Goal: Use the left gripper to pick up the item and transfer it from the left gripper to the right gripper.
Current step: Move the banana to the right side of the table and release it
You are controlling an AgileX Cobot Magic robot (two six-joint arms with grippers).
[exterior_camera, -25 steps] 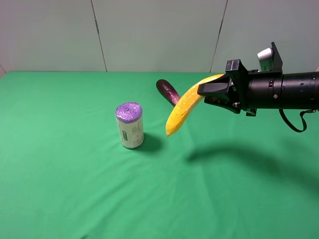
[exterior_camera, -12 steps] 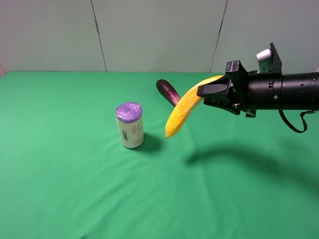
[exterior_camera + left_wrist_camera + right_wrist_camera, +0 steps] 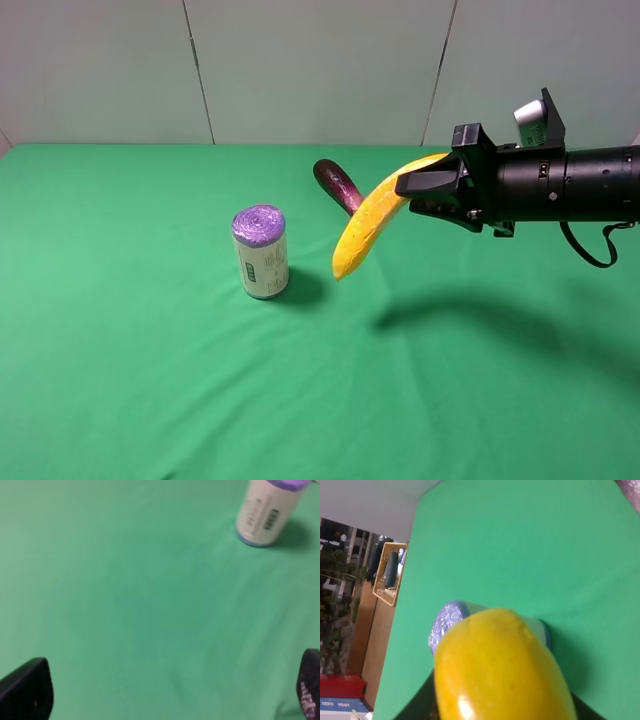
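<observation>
Hanging in the air to the right of the purple-topped roll (image 3: pixel 260 252), your banana (image 3: pixel 372 222) is clear of the green cloth (image 3: pixel 150 380) and well apart from the roll's side. It is a long, curved fruit with smooth, slightly glossy yellow skin that turns more orange toward its upper end. It slopes down toward the roll, so its blunt lower tip is the nearest part and sits at about the height of the roll's top.

The right gripper (image 3: pixel 408 193) is clamped on the banana's upper end, one black angular jaw above the fruit and one below. Its slim, black, cylindrical arm lies almost level and points toward the roll from the far right, with a white-grey block (image 3: pixel 532 115) on top and a strap loop (image 3: pixel 590 245) hanging beneath. In the right wrist view the banana (image 3: pixel 500 670) fills the foreground, with the roll's crinkled purple top (image 3: pixel 445 625) just past it.

The roll is an upright cylinder with a pale printed wrapper. Behind the banana, farther from the roll, a dark, shiny purple eggplant (image 3: pixel 337 185) lies on the cloth.

Your left gripper (image 3: pixel 167 690) is spread wide: two dark fingertips (image 3: pixel 25 692) show at opposite edges of its wrist view, with only cloth between them and the roll (image 3: pixel 267 512) well beyond.
</observation>
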